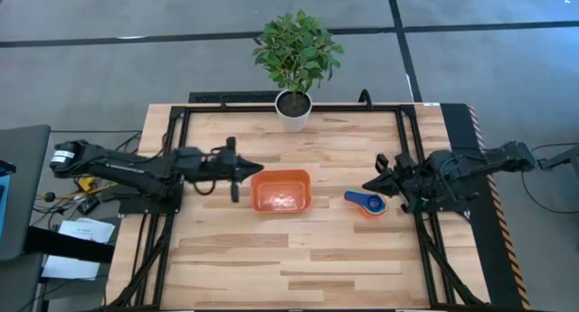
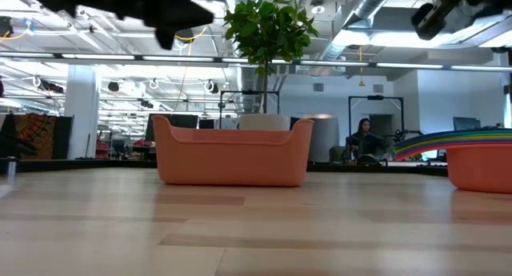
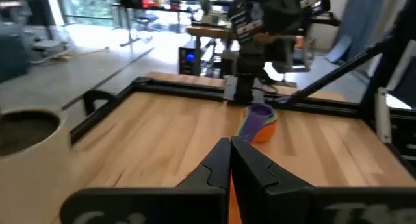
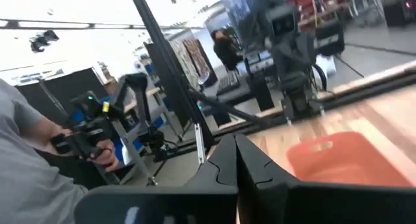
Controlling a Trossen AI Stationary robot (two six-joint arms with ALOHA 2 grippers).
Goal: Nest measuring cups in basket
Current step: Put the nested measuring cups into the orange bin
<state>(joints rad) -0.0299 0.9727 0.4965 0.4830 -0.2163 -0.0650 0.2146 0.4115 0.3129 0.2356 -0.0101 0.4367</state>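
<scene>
Here, nested rainbow measuring cups (image 1: 366, 203) beside empty orange basket (image 1: 281, 191), left hand (image 1: 256, 170) and right hand (image 1: 368, 186) both closed, empty

Grey floor (image 1: 136, 68); wooden table (image 1: 298, 267); open office beyond, strip lights (image 2: 104, 60) overhead.

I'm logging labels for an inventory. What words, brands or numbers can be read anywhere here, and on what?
None can be read.
Basket: no lettering seen.
Measuring cups: no marks legible.
White plant pot: plain.
White paper sheets off the table's left edge: print too small.
Label on the facing arm, left wrist view: blurred.
</scene>
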